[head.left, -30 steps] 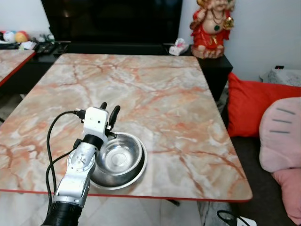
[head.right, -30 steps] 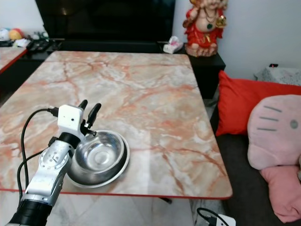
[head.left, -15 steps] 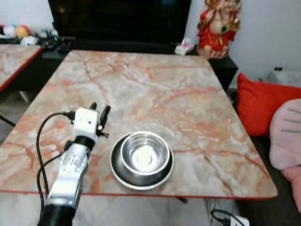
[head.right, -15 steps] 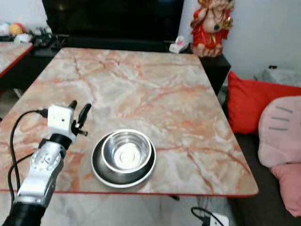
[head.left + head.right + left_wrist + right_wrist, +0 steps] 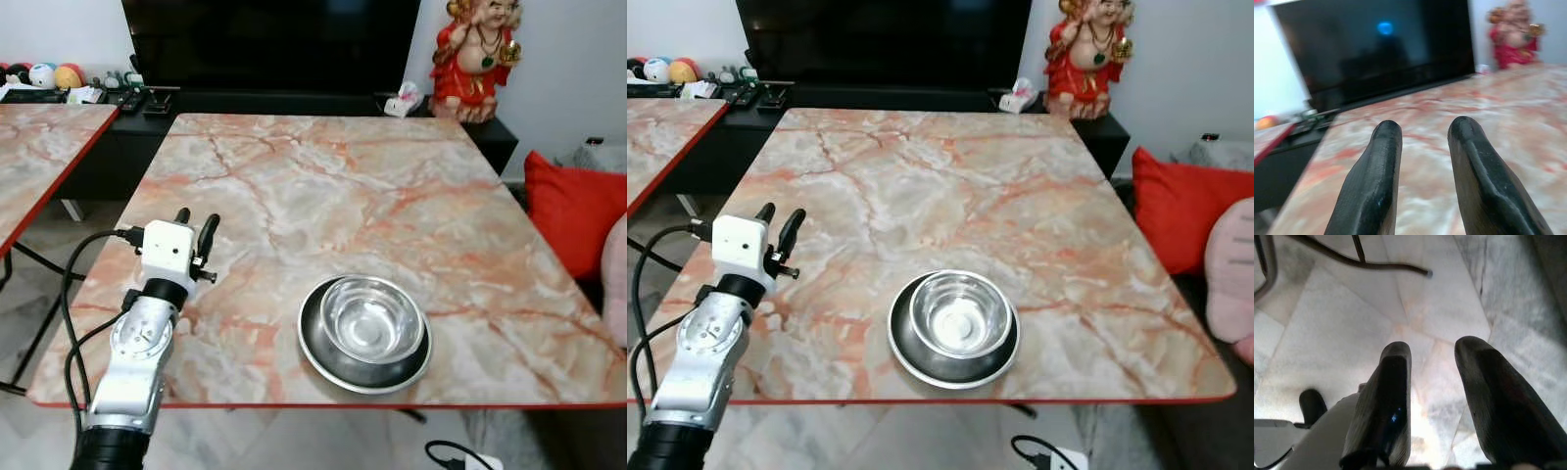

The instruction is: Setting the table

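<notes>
Marble fills most of our view: the table [image 5: 323,186] stands before a dark TV [image 5: 269,44], with a red statue [image 5: 480,59] at the far right corner. At the left, our left gripper [image 5: 194,223] hovers over the table with fingers slightly spread and holding nothing, well apart from the bowl [image 5: 372,318]. The bowl sits in a plate [image 5: 318,351] near the front edge, likely as a place setting, while our right gripper [image 5: 1432,396] hangs idle toward the floor, fingers apart.

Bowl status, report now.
Left hand open, empty, over the table, apart from the steel bowl. Right hand open, hanging toward the floor. Bowl nested in a plate near the table's front edge.
</notes>
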You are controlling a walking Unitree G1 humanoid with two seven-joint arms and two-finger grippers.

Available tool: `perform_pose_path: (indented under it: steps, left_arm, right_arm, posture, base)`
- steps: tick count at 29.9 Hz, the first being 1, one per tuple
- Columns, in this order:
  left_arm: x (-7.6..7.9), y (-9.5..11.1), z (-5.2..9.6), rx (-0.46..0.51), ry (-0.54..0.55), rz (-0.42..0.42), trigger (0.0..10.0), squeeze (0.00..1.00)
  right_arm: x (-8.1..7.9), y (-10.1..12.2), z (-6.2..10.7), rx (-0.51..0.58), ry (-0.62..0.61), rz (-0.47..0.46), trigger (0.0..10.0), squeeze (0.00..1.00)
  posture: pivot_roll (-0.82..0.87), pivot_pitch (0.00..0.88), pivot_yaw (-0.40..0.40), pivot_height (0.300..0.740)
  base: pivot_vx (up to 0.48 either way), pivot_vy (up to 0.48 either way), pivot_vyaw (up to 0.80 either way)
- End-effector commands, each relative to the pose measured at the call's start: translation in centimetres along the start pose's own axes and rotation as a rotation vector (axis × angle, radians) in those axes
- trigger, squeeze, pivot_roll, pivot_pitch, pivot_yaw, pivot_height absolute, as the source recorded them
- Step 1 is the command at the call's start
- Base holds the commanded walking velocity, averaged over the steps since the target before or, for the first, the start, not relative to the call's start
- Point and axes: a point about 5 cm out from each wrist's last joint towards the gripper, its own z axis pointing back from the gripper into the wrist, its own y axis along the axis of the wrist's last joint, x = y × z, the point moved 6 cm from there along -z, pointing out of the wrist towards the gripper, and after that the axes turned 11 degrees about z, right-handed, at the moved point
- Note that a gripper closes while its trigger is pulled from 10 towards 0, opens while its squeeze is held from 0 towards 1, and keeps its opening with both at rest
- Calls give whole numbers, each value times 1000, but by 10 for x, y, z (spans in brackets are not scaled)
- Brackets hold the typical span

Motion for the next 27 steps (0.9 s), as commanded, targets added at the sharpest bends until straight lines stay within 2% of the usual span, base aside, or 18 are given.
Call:
perform_pose_path:
  steps: [1,6,23,27]
  left_arm:
    - [1,5,-1,11,-8,-7,10000,0]
    - [1,6,-1,12,-6,-9,10000,0]
    - [1,7,0,9,3,-7,10000,0]
    - [1,7,0,7,3,-5,10000,0]
  right_arm:
    - [0,-5,1,-20,2,-13,10000,0]
    - [-2,-4,1,-19,10,4,10000,0]
    - [-8,-9,2,-29,36,19,10000,0]
    - [-7,-9,2,-34,37,11,10000,0]
  posture:
    - [92,0,-36,740]
    - [95,0,-38,740]
    - [99,0,-44,740]
    - [99,0,-45,740]
  base:
    - [0,334,0]
    - [0,331,0]
    - [0,333,800]
    - [0,337,244]
